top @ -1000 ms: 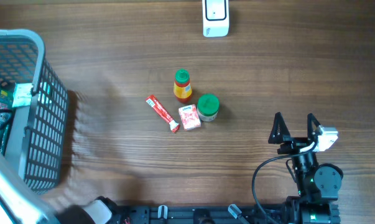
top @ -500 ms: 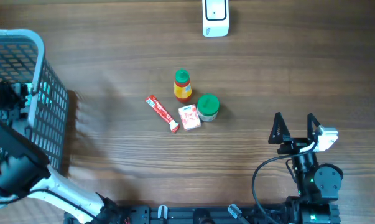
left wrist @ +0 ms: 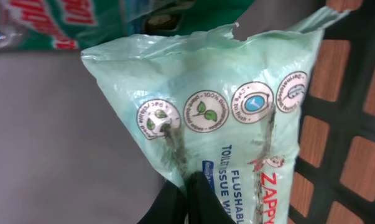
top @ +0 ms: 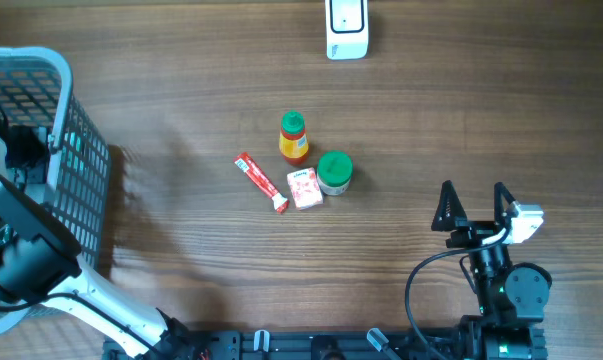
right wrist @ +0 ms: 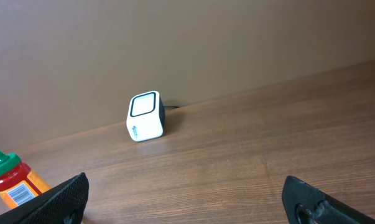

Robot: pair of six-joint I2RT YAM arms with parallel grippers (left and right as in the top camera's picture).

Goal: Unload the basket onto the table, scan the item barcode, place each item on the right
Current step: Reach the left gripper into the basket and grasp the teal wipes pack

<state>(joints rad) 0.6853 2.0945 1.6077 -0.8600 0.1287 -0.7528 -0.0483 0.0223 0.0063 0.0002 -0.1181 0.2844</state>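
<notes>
Filling the left wrist view is a pale green packet of flushable wipes [left wrist: 237, 118], the item, lying inside the basket. My left gripper [left wrist: 190, 194] is shut, its black fingers pinching the packet's lower edge. No barcode shows on the packet's visible face. From overhead the left arm [top: 21, 250] reaches down into the grey basket [top: 81, 170] and hides the packet. The white scanner [top: 347, 28] stands at the table's far edge, also in the right wrist view as the scanner [right wrist: 145, 116]. My right gripper [top: 473, 205] rests near the front right, open and empty.
An orange bottle with a green cap [top: 293, 137], a green-lidded jar [top: 334, 172], a small red-and-white carton [top: 304, 187] and a red stick pack [top: 261, 181] cluster mid-table. A green-and-red packet [left wrist: 56, 22] lies behind the wipes. Basket mesh [left wrist: 355, 124] stands right of the packet.
The left arm has come down into the basket from the front left, and its jaws have closed on the wipes packet. The right arm has not moved.
</notes>
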